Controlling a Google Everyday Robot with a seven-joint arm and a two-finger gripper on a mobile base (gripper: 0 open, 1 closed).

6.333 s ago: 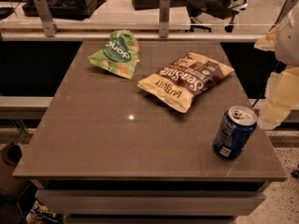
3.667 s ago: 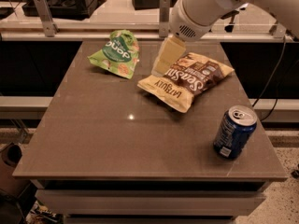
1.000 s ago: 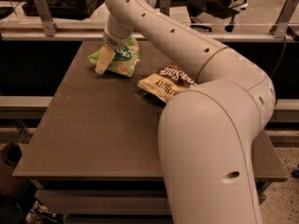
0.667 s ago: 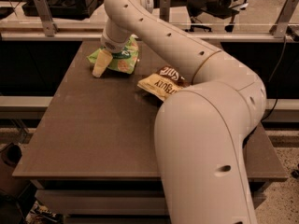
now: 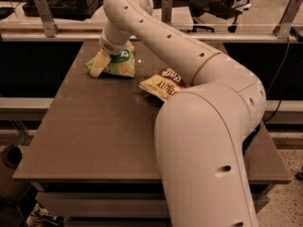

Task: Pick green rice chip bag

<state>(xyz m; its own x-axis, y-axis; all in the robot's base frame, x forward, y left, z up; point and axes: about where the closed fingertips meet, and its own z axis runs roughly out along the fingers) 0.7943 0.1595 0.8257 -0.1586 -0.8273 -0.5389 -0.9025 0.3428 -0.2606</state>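
One green rice chip bag (image 5: pixel 118 64) (flat, axis unclear) | gripper (image 5: pixel 98 65) at left edge

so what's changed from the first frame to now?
The arm swung from the right edge of the table across to its far left. The claw now sits at the left end of the green rice chip bag; grip not discernible. That bag has shifted slightly left, and the brown chip bag looks unmoved.

Gripper (image 5: pixel 98 64) at left edge of rice chip bag (image 5: pixel 120 66)
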